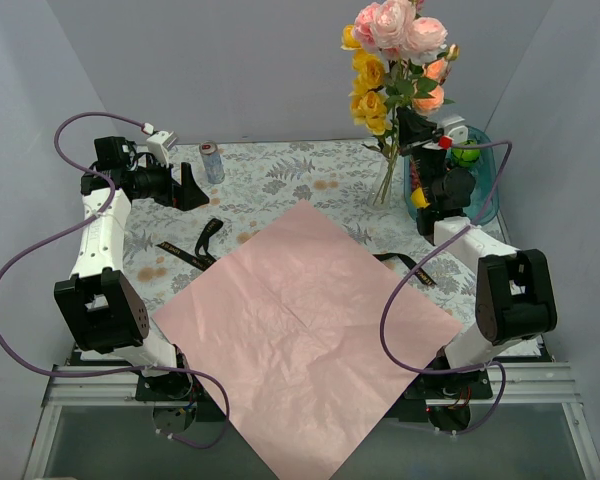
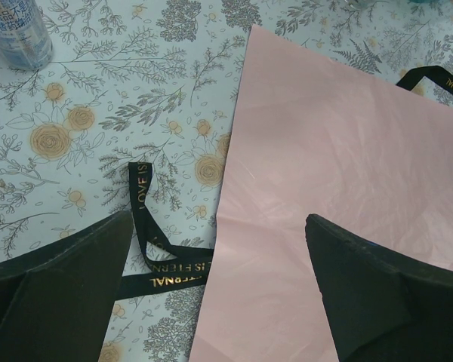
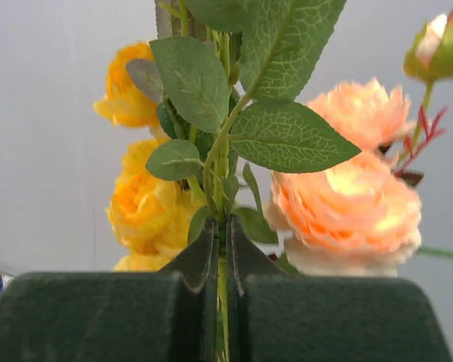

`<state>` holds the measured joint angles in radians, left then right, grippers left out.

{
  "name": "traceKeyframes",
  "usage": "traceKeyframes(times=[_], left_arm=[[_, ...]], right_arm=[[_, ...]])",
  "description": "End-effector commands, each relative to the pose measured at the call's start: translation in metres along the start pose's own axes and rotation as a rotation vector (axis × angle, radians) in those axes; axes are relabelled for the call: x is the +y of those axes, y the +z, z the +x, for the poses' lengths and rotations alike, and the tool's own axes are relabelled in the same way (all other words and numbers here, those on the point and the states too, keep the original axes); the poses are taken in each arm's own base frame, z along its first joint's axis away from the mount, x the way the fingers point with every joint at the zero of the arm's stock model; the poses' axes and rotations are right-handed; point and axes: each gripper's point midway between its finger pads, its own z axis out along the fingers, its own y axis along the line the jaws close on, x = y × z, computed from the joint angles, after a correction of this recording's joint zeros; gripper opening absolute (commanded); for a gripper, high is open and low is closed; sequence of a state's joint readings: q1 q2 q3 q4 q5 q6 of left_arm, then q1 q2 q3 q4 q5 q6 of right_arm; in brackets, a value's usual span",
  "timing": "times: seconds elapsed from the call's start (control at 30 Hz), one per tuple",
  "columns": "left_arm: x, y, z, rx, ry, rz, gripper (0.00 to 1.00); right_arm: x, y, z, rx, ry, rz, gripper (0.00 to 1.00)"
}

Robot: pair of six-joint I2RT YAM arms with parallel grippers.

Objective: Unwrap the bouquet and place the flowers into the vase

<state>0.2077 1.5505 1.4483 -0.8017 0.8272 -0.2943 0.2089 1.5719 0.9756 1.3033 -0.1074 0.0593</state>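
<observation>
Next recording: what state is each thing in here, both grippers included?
paper sheet: unwrapped, spread flat, pink side up
ribbon: untied, lying loose on the table
flowers: upright, stems apparently down in the vase
vase: standing upright
drink can: upright
left gripper: open, empty
right gripper: shut on the flowers' stems

Bright, even, diffuse light fills all three views, leaving only faint soft shadows. In the right wrist view the peach bloom (image 3: 346, 204) glares and looks soft, and the fingers (image 3: 98, 317) along the bottom edge are blurred.
</observation>
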Motion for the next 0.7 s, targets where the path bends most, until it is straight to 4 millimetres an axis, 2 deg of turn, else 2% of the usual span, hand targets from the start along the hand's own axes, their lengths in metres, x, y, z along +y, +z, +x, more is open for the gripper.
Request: traceKeyframes(times=[0.0,0.17,0.43,0.6,0.63,0.67], left_arm=[[-0.01,-0.012,-0.014,-0.034,0.051,0.002,0.98],[-0.012,-0.017,-0.016,-0.046,0.064,-0.002,0.98],[-0.014,-0.018,-0.018,-0.055,0.06,0.006,0.98],[-0.016,-0.019,-0.019,-0.061,0.063,0.011,0.98],[-0.016,-0.02,-0.019,-0.062,0.063,0.008,0.98],[-0.017,-0.019,-0.019,-0.06,0.059,0.015,0.98]], right_arm=[[0.001,-0.023,-0.114,-0.512,-0.051,0.017,0.01],[-0.005,-0.023,-0.088,-0.436,-0.042,0.061,0.01],[-0.006,-0.031,-0.058,-0.311,-0.046,0.116,0.01],[-0.001,-0.039,-0.054,-0.268,-0.077,0.13,0.04],[-0.001,-0.041,-0.046,-0.233,-0.078,0.134,0.05],[-0.004,-0.042,-0.046,-0.225,-0.076,0.15,0.12]])
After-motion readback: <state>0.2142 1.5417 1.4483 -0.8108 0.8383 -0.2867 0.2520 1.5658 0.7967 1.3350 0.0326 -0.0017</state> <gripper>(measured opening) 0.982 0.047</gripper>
